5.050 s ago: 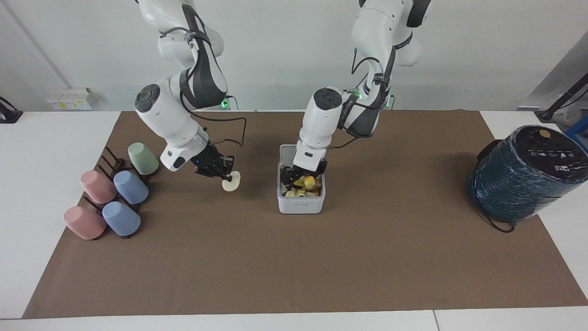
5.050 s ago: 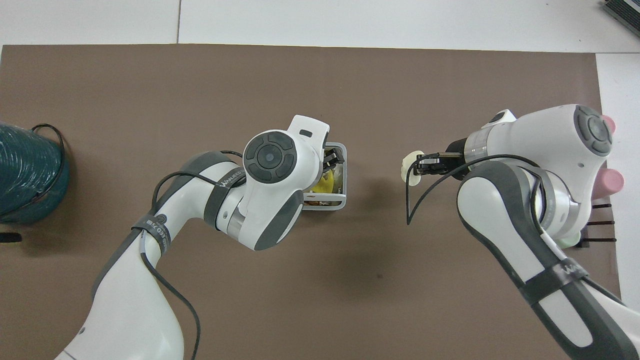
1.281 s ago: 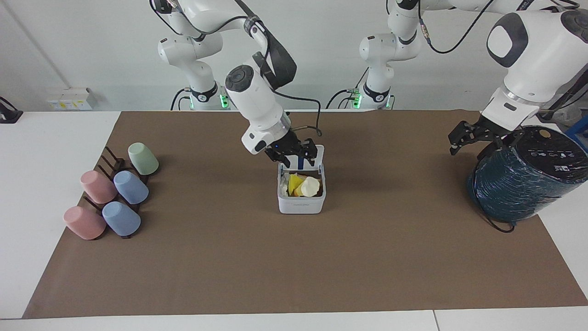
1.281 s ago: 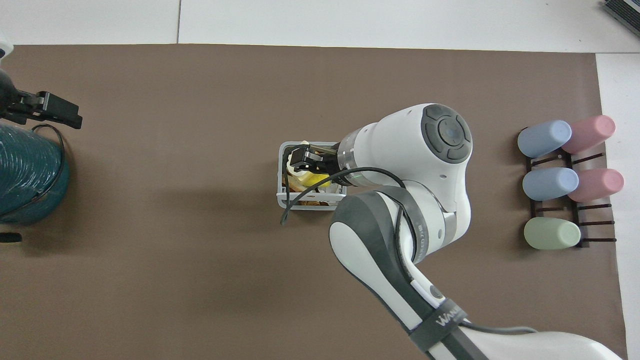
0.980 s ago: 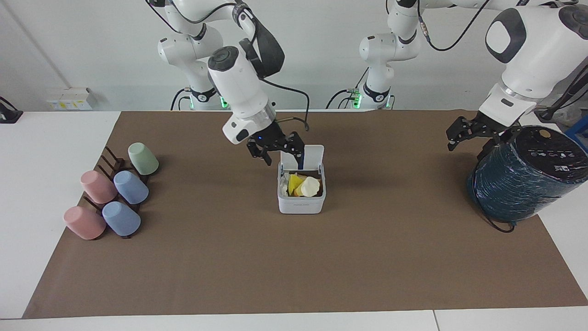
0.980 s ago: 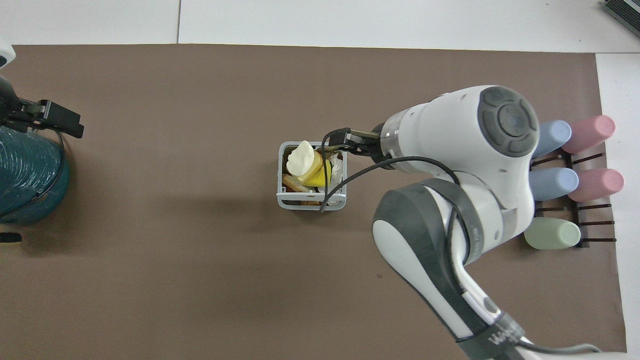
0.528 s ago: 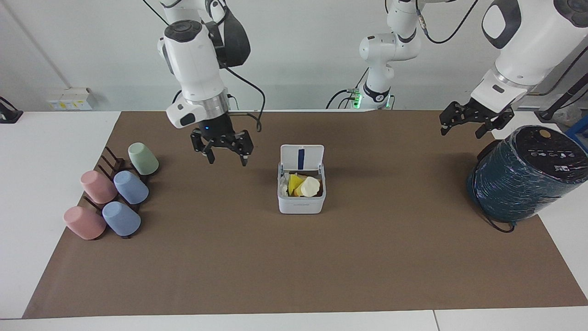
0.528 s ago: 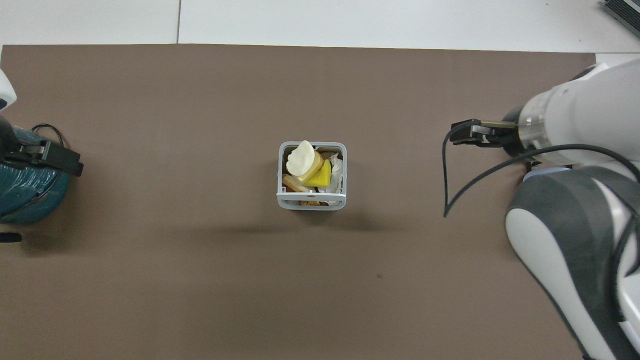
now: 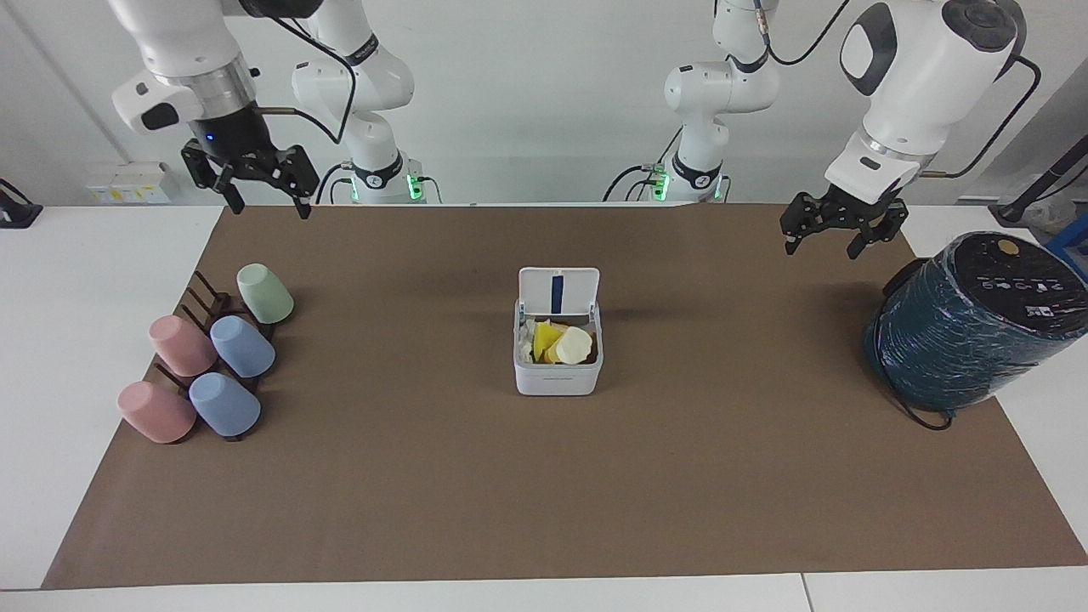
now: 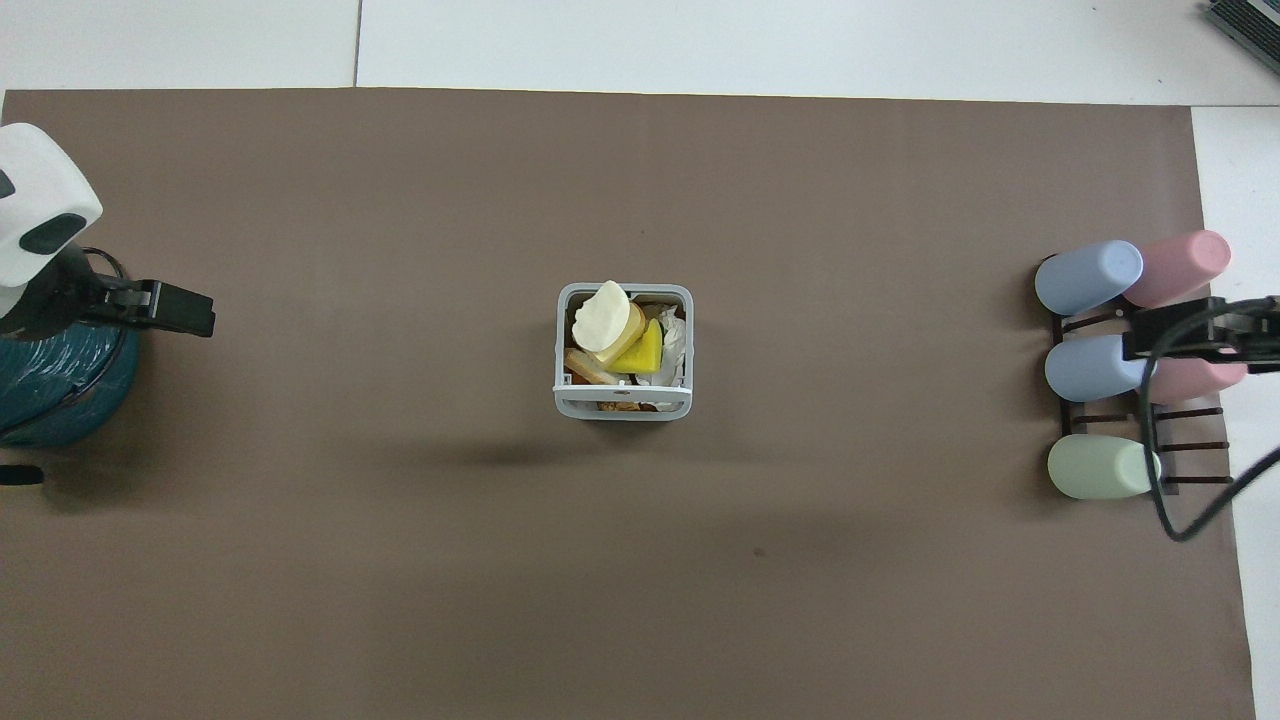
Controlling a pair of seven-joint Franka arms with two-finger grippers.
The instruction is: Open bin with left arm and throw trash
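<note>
Bin (image 9: 557, 374) at mat (image 9: 544, 476) centre, lid (image 9: 558, 291) upright, blue strip showing. Trash inside: cream oval (image 9: 575, 344) on top, yellow scrap (image 9: 544, 337) beside it, orange-yellow block (image 10: 590, 367) beneath. Left gripper (image 9: 837, 228) raised over the mat's edge, about 2 o'clock from the bin in the facing view, beside the teal cylinder (image 9: 969, 327); jaws open, empty. Right gripper (image 9: 251, 183) raised at 10 o'clock, above the cups (image 9: 212, 361); jaws open, empty.
</note>
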